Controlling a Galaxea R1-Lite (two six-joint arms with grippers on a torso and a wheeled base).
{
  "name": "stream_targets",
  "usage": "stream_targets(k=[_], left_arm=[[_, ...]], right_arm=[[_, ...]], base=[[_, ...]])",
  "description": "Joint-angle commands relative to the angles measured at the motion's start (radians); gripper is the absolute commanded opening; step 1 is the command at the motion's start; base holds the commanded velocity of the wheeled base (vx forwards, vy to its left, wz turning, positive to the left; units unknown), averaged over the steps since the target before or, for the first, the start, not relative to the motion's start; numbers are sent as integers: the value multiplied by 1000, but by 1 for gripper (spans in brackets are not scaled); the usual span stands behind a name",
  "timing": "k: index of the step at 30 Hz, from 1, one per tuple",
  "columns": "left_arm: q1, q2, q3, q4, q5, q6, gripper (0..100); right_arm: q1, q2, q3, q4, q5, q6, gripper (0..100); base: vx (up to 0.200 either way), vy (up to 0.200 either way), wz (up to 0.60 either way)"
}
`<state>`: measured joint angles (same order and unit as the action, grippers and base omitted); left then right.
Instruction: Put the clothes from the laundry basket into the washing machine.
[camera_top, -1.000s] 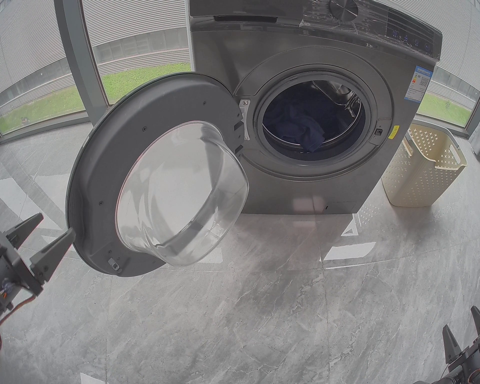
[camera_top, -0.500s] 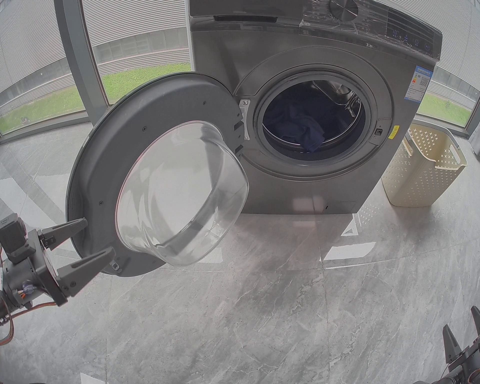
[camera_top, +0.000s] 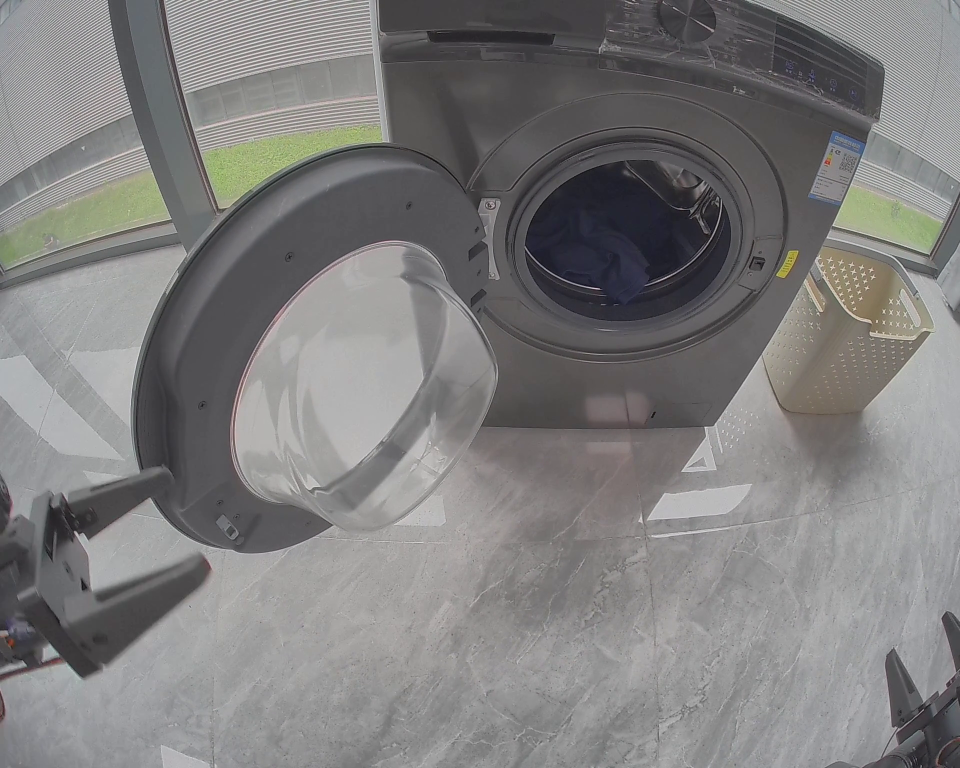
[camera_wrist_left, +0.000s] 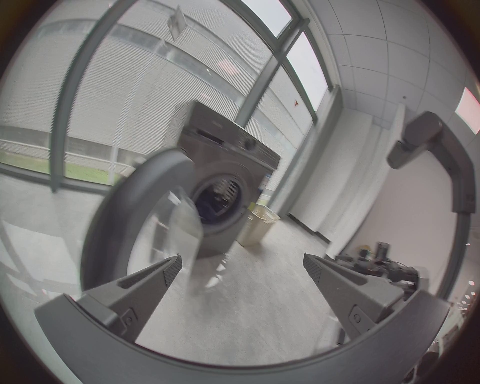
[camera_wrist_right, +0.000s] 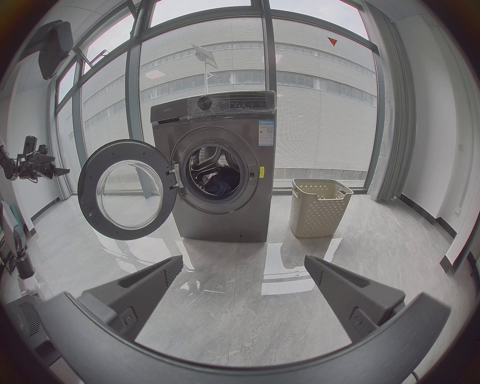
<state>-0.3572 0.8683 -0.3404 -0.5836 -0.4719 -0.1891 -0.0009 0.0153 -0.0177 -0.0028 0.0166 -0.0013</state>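
Left hand (camera_top: 188, 520) and right hand (camera_wrist_right: 241, 261) gape empty — the left, beside the round grey glass-windowed washer door (camera_top: 200, 330), could clip it swinging inward.

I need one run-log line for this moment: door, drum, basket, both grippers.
door: open; drum: dark clothes inside; laundry basket: upright, right of washing machine; left gripper: open, near door's lower edge; right gripper: open, empty

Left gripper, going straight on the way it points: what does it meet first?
Most likely the lower rim of the open washing machine door: the left gripper, open, points at it from close by in the head view. Depth is unclear, so it might pass beside the rim.
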Motion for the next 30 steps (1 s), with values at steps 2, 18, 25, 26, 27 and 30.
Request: stream_targets(k=[2,18,25,26,27,30], left_arm=[[133,32,-103,-7,105,23,100],[316,304,-200,-68,118,235,100],[271,414,-236,-133,56,229,100],[244,406,-226,-136,35,227,100],[215,400,-216,-137,18,226,100],[141,348,-178,-136,7,214,100]], right_arm=[[1,-12,18,0,0,0,100],[1,-12,18,0,0,0,100],[-1,-12,18,0,0,1,100],[-1,-12,18,0,0,1,100],[-1,-12,18,0,0,1,100],[-1,-12,18,0,0,3,100]], base=[[0,0,0],[0,0,0],[0,0,0],[0,0,0],[0,0,0],[0,0,0]])
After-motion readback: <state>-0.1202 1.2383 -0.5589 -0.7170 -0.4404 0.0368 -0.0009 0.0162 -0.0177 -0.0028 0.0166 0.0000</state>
